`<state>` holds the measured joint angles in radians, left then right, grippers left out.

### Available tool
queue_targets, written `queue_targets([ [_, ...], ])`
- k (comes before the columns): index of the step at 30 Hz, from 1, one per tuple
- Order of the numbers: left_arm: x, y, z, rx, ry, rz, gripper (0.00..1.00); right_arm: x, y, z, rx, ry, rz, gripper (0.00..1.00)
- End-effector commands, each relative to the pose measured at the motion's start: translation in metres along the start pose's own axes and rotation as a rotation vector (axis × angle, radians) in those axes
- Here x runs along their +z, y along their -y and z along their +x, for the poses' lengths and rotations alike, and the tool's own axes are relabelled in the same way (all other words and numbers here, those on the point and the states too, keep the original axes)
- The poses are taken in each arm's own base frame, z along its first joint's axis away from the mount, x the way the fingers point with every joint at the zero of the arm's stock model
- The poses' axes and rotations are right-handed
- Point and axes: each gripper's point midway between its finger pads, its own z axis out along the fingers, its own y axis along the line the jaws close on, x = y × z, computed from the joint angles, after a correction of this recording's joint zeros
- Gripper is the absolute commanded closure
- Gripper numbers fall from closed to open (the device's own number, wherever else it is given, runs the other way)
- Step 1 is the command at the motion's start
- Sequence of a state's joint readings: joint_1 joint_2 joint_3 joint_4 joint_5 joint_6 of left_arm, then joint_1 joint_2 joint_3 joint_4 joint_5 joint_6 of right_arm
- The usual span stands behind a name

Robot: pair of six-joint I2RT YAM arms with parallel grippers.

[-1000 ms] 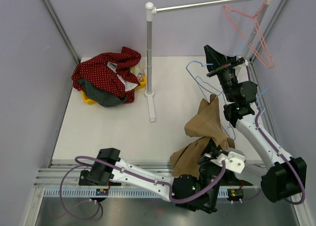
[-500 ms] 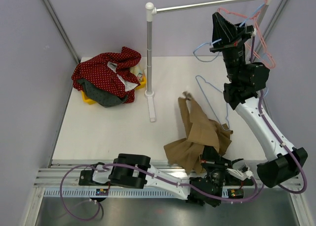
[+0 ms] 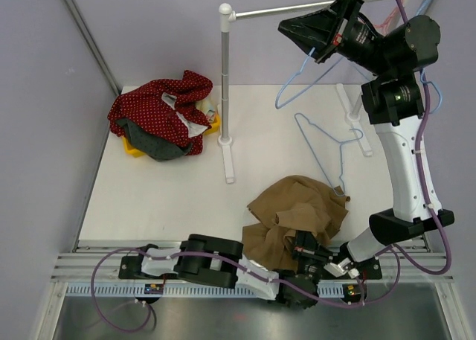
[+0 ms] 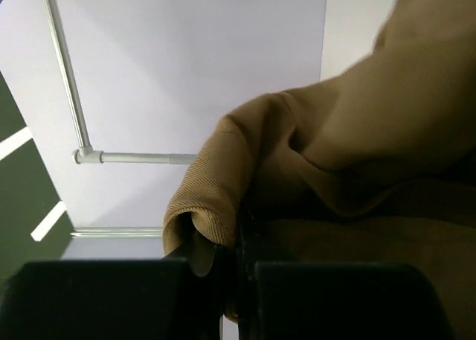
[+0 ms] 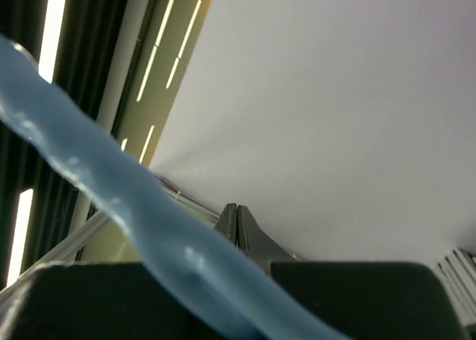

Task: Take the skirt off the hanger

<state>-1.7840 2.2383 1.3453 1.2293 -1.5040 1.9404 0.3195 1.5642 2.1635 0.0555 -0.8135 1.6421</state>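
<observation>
Skirt (image 3: 297,213), tan and crumpled, lies at the near edge of the table (image 3: 163,199), right of the red dotted clothes pile (image 3: 160,113) and the rack post (image 3: 225,94); the left gripper (image 4: 238,243) pinches a fold of it; a loose blue hanger (image 3: 327,150) lies just beyond, its lower end at the skirt's edge; high at right, the right gripper (image 3: 286,27), fingers pressed together, grips a raised blue hanger (image 3: 297,79), well clear of the skirt.

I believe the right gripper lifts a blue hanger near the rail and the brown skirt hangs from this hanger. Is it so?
No. The right gripper does lift a blue hanger near the rail, but the brown skirt lies on the table, pinched by the left gripper. The top external view shows it.
</observation>
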Motion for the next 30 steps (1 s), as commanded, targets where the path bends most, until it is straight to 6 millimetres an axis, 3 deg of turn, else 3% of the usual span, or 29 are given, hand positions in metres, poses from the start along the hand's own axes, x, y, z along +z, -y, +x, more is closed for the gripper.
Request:
queue_targets([
  [1,0.008,0.061,0.059,0.128,-0.235,0.126,1.0,-0.013,0.015,0.026,-0.056,-0.126,0.115,1.0],
  [2,0.012,0.084,0.061,0.209,-0.249,0.129,1.0,-0.014,0.015,0.028,-0.051,-0.128,0.123,1.0],
  [5,0.032,0.11,0.088,0.313,-0.319,0.142,1.0,-0.018,0.013,0.034,-0.056,-0.15,0.146,1.0],
  [8,0.051,0.075,0.101,0.191,-0.373,0.143,1.0,-0.025,0.012,0.043,-0.086,-0.17,0.168,1.0],
  [9,0.055,0.04,0.104,0.096,-0.379,0.139,1.0,-0.026,0.013,0.044,-0.09,-0.173,0.174,1.0],
  [11,0.068,-0.006,0.114,-0.054,-0.408,0.127,1.0,-0.029,0.018,0.047,-0.097,-0.186,0.186,1.0],
  [12,0.076,-0.052,0.127,-0.215,-0.428,0.107,1.0,-0.03,0.02,0.047,-0.098,-0.19,0.189,1.0],
  [15,0.081,-0.094,0.142,-0.409,-0.447,0.079,1.0,-0.031,0.024,0.05,-0.106,-0.204,0.192,1.0],
  [18,0.084,-0.095,0.147,-0.373,-0.445,0.065,1.0,-0.033,0.031,0.052,-0.12,-0.23,0.21,1.0],
  [20,0.092,-0.089,0.176,-0.264,-0.519,0.071,1.0,-0.036,0.046,0.052,-0.132,-0.236,0.256,1.0],
  [22,0.104,-0.073,0.218,-0.186,-0.602,0.049,1.0,-0.04,0.062,0.051,-0.181,-0.242,0.298,1.0],
  [23,0.106,-0.09,0.234,-0.181,-0.604,0.029,1.0,-0.043,0.073,0.05,-0.172,-0.231,0.338,1.0],
  [25,0.112,-0.099,0.257,-0.233,-0.631,-0.009,1.0,-0.05,0.093,0.048,-0.223,-0.223,0.392,1.0],
  [27,0.114,-0.121,0.277,-0.282,-0.667,-0.032,1.0,-0.056,0.118,0.038,-0.262,-0.147,0.499,1.0],
  [28,0.114,-0.128,0.28,-0.304,-0.672,-0.039,1.0,-0.063,0.139,0.046,-0.29,-0.136,0.561,1.0],
  [29,0.114,-0.137,0.279,-0.368,-0.679,-0.053,1.0,-0.066,0.153,0.024,-0.363,-0.001,0.634,1.0],
  [30,0.116,-0.136,0.275,-0.357,-0.681,-0.045,1.0,-0.072,0.145,0.027,-0.407,0.056,0.633,1.0],
])
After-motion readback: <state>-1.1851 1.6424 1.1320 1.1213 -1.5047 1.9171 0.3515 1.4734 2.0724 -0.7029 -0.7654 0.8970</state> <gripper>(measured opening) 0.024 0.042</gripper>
